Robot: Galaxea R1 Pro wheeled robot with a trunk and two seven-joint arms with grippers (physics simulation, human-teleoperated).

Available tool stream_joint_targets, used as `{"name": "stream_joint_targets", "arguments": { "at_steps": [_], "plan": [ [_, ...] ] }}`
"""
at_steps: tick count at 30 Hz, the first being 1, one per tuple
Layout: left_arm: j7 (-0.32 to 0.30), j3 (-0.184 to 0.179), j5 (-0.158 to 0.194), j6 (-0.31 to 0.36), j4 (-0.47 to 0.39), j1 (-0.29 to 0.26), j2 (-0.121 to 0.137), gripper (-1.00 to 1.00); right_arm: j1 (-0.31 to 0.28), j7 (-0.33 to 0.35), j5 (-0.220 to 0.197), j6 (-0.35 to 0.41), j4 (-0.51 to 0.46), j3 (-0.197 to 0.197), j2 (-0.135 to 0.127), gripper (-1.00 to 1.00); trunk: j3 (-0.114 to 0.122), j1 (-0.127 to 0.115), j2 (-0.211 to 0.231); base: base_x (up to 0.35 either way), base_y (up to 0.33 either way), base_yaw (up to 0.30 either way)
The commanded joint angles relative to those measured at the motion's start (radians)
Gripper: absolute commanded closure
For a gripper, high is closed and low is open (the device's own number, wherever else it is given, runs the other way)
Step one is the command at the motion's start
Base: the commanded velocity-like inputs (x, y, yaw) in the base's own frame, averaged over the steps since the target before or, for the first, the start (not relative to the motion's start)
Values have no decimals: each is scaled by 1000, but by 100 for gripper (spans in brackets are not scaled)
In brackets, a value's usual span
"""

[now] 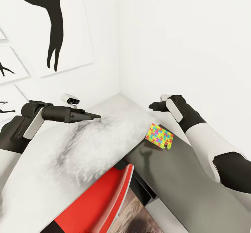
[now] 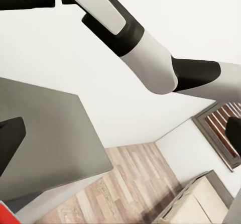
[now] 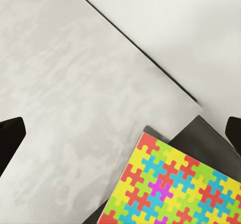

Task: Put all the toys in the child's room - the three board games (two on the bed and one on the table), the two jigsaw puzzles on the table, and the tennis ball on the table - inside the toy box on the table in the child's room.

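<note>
At the desk (image 1: 69, 149) edge, jigsaw puzzle (image 1: 159, 136) lies at 6 o'clock below right hand (image 1: 156, 105), fingers spread, empty; left hand (image 1: 94, 115) farther, fingers spread too.

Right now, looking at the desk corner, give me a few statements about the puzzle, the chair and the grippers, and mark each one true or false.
1. The jigsaw puzzle lies at the table's end, overhanging the lower dark cabinet. True.
2. The right gripper holds the puzzle. False: it hovers above it, empty, fingers apart.
3. A red chair is tucked under the table. True.
4. The left gripper grips a tennis ball. False: it holds nothing.
5. The wall prints show black silhouettes. True.
</note>
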Motion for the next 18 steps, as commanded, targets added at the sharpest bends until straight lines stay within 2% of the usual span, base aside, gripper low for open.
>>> {"name": "stream_joint_targets", "arguments": {
  "at_steps": [1,18],
  "plan": [
    [-2,-2,3,11,0,-1,1,-100,-1,-4,-11,2,-1,6,-6,-100,-4,1,-2,0,0,0],
    [-2,-1,3,10,0,-1,-1,-100,-21,12,-12,-17,0,5,-19,-100,-31,1,-2,0,0,0]
  ]
}}
